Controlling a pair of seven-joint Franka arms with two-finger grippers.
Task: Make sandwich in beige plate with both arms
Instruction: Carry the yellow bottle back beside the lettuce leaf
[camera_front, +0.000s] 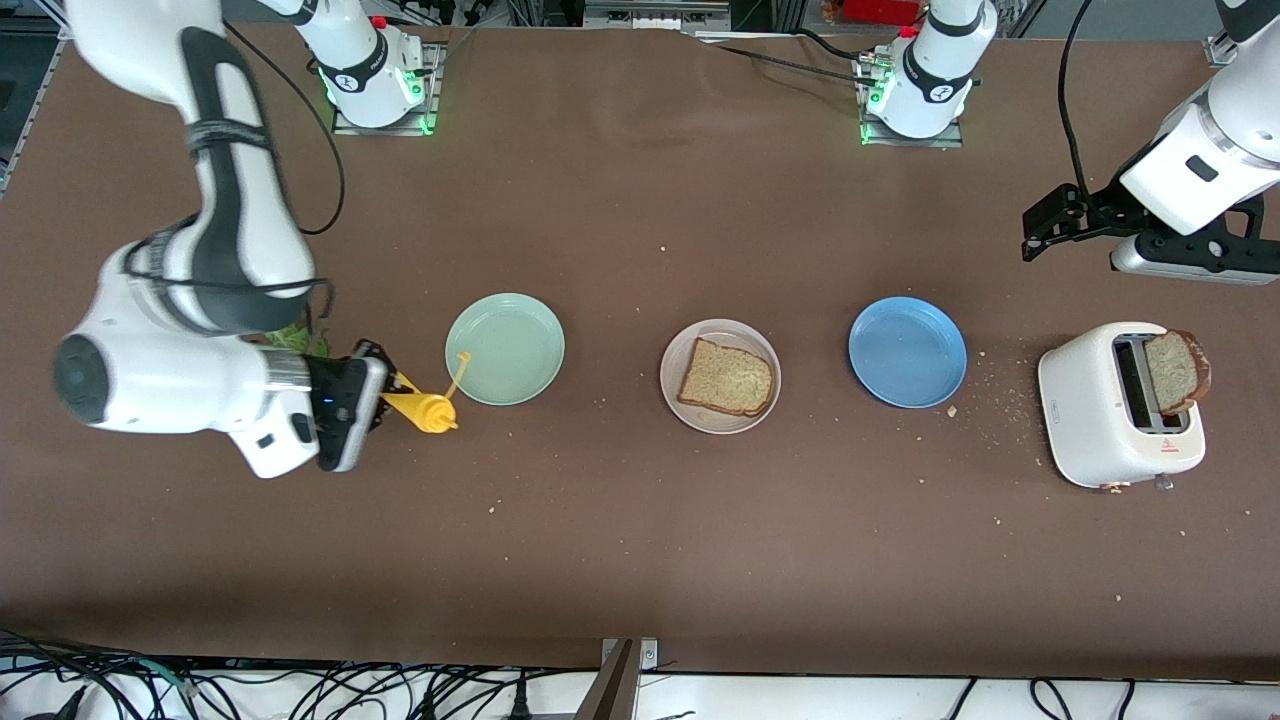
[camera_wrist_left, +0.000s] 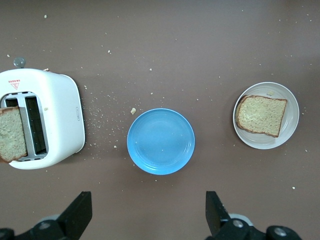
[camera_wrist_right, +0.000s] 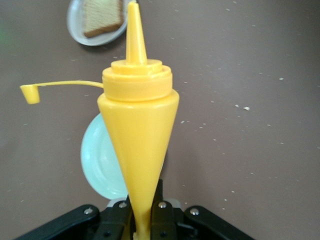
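Bread for the sandwich is split between two spots: I see one slice (camera_front: 727, 378) lying flat in the beige plate (camera_front: 672, 356) at the middle of the counter (camera_front: 640, 560), and a second slice (camera_front: 1175, 372) standing up out of the white toaster (camera_front: 1100, 415) toward the left arm's end. Open brown counter runs wide along the edge nearest the front camera, dotted only with crumbs, and there is also bare room between the plates and the arm bases.

My right arm bends down low at its own end of the counter, wrist turned sideways. Its right tool (camera_front: 385, 392) is clamped on a yellow squeeze bottle (camera_front: 425, 410), nozzle pointing past the mint-green plate (camera_front: 505, 349), cap (camera_wrist_right: 30, 94) dangling open on its strap. Something green (camera_front: 295, 338) peeks out beside that wrist.

My left tool (camera_front: 1045, 225) hangs in the air over the counter near the toaster, fingers (camera_wrist_left: 80, 212) spread wide and holding nothing.

Both the mint-green plate and the blue plate (camera_front: 907, 351) are bare; the blue one sits between beige plate and toaster.
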